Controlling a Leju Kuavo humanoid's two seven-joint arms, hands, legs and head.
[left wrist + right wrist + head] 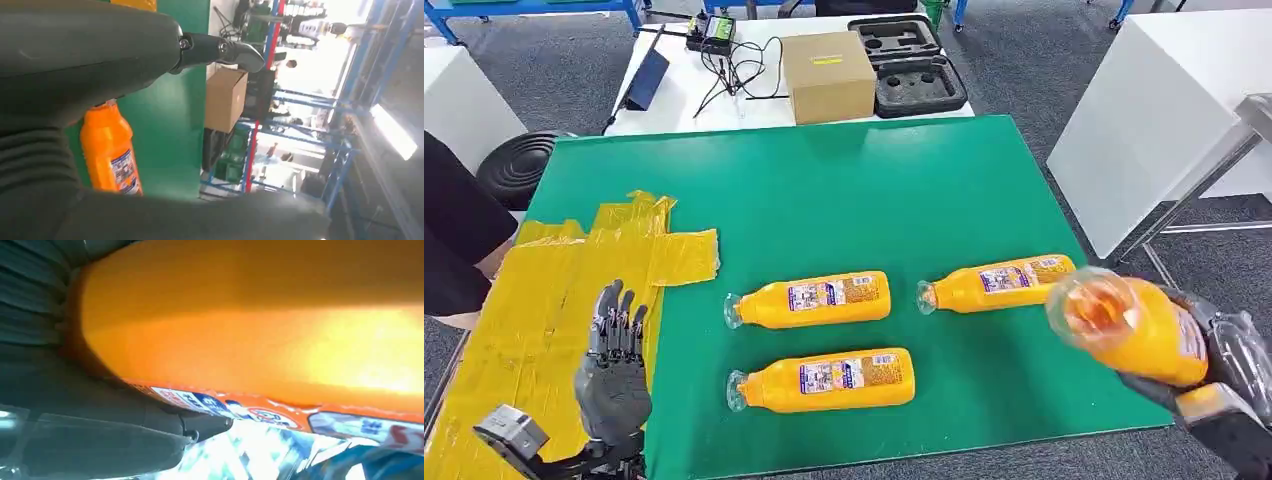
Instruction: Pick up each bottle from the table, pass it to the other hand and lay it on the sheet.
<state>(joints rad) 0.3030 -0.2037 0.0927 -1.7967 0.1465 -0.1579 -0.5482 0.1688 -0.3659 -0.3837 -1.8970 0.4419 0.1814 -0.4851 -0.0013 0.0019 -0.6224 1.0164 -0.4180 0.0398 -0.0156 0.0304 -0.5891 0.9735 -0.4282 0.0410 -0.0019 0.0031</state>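
one orange bottle (1136,328) is clamped in your right hand (1214,375), lifted off the green table (854,200) with its clear cap end toward the left hand (614,365). it looks full, so likely hefty, stiff and slick; take it around the labelled middle. your left hand hovers empty, fingers apart, over the yellow sheet (534,300). three more bottles (819,380) lie between the hands.

Beyond the green mat we see a brown cardboard box (828,75), beside it an open black foam-lined case (908,63), and tangled black cables (736,72).
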